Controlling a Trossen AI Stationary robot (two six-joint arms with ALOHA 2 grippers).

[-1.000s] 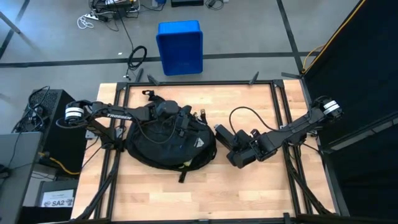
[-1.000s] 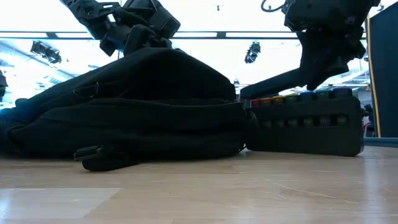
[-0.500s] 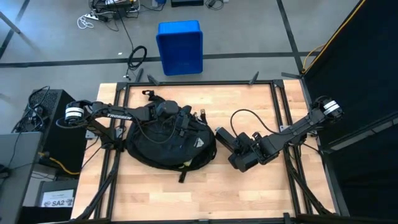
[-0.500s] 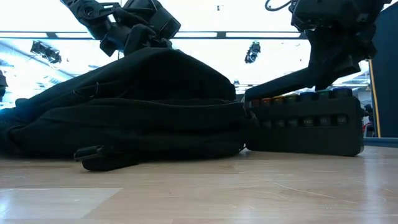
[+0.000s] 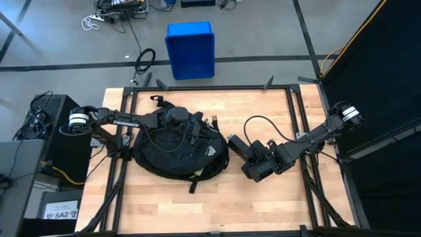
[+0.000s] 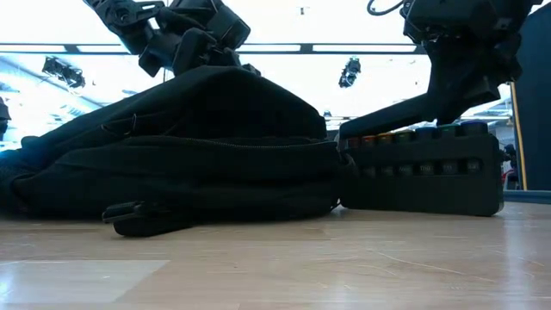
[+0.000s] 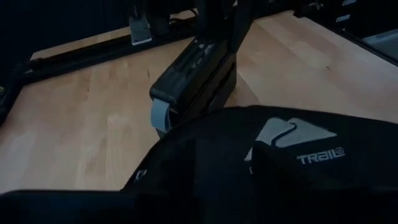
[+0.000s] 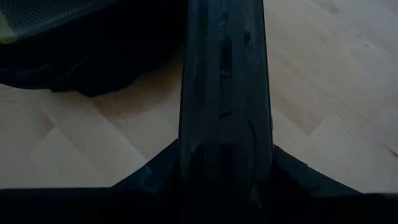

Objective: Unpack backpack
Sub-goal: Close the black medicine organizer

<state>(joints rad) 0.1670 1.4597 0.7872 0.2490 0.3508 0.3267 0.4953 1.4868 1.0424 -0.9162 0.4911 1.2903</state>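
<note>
The black backpack (image 5: 174, 155) lies flat on the wooden table, left of centre; its pale triangular logo (image 7: 286, 130) faces up. My left gripper (image 6: 219, 56) reaches from the table's left over the backpack's top and meets its highest fabric. A black flat case (image 5: 240, 150) stands on its long narrow edge on the table right beside the backpack's right side, with a row of coloured pieces (image 6: 405, 136) along its top. My right gripper (image 6: 448, 108) is shut on this case from above. My left gripper is shut on the backpack's upper fabric (image 6: 237, 73), coming level from the table's left, tipped a little down. The fabric rises to a peak there while the rest lies on the table. The dark cloth hides the fingertips and how many layers they hold. My right gripper pinches the case's two broad faces (image 8: 224, 143) between its two fingers (image 8: 146, 177), at the case's upper edge (image 6: 439, 127). The fingers slant down from the table's right. The case stands upright with its lower long edge on the table.
A blue plastic bin (image 5: 191, 49) stands on the floor beyond the table's far edge. Black frame rails (image 5: 210, 87) run around the tabletop. A black curtain (image 5: 381, 79) hangs at the right. Bare wood (image 5: 217, 204) lies along the near edge.
</note>
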